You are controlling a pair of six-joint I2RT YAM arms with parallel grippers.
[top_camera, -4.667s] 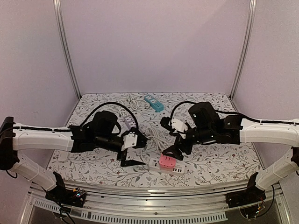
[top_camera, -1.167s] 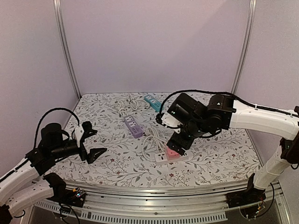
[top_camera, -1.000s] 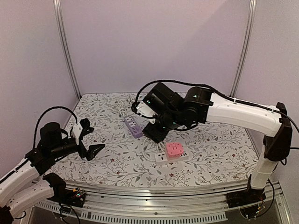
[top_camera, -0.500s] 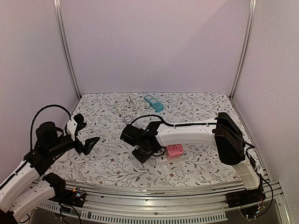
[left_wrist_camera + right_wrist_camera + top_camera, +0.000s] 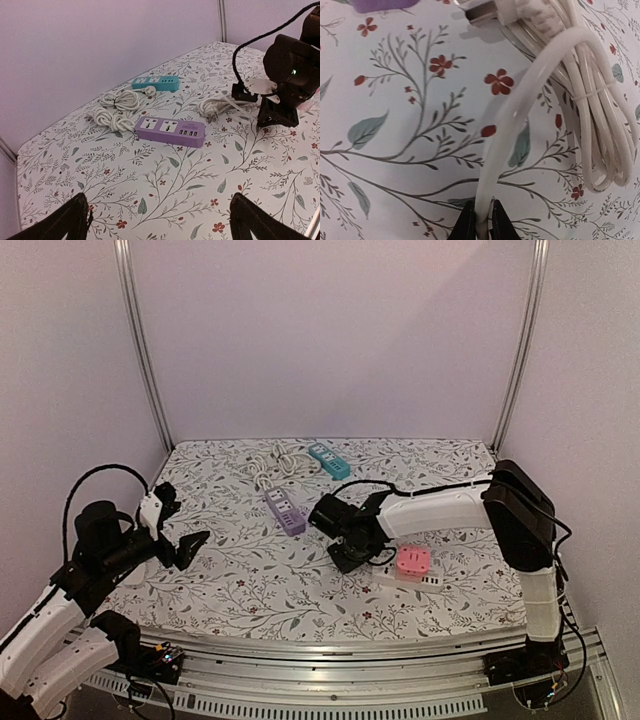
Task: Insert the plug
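Observation:
The white plug (image 5: pixel 487 12) lies on the flowered cloth at the end of a white cable (image 5: pixel 520 100), with its bundled coil (image 5: pixel 602 130) to the right. My right gripper (image 5: pixel 481 221) is shut on that cable a short way behind the plug. In the top view the right gripper (image 5: pixel 346 556) is low at the table's middle, just left of the white power strip with a pink block (image 5: pixel 412 562). The left wrist view shows the plug (image 5: pixel 210 111) beside the right gripper (image 5: pixel 277 107). My left gripper (image 5: pixel 158 200) hangs open and empty at the left (image 5: pixel 185 522).
A purple power strip (image 5: pixel 285 511) lies left of the right gripper, also seen from the left wrist (image 5: pixel 170 131). A teal strip (image 5: pixel 328 460) and coiled white cables (image 5: pixel 270 465) sit near the back wall. Metal frame posts stand at the back corners.
The right gripper has closed on the white cable and shifted right. The pink-topped power strip has slid to the right. The left arm has moved to the left.

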